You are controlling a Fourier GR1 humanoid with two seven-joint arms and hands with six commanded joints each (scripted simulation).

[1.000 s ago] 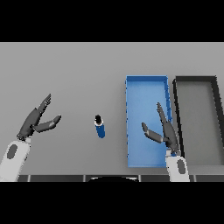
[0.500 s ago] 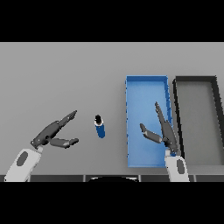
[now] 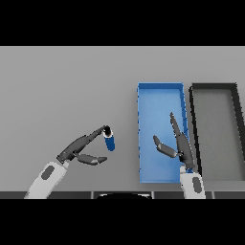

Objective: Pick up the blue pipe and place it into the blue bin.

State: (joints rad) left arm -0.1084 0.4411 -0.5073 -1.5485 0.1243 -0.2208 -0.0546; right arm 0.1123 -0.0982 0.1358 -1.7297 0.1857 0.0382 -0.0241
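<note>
Across the plain grey counter (image 3: 72, 86), a rectangular blue bin (image 3: 160, 95) is set right of centre, with a dark grey rectangular bin (image 3: 214, 88) just beside it on its right. Over the blue bin's near half, the right robot hand (image 3: 178, 143) is held with fingers straight and thumb spread, holding nothing. The left robot hand (image 3: 82, 149) is stretched out open, its fingertips (image 3: 101, 129) at the top of the short blue cylindrical pipe (image 3: 109, 140), which stands on the counter left of the blue bin.
</note>
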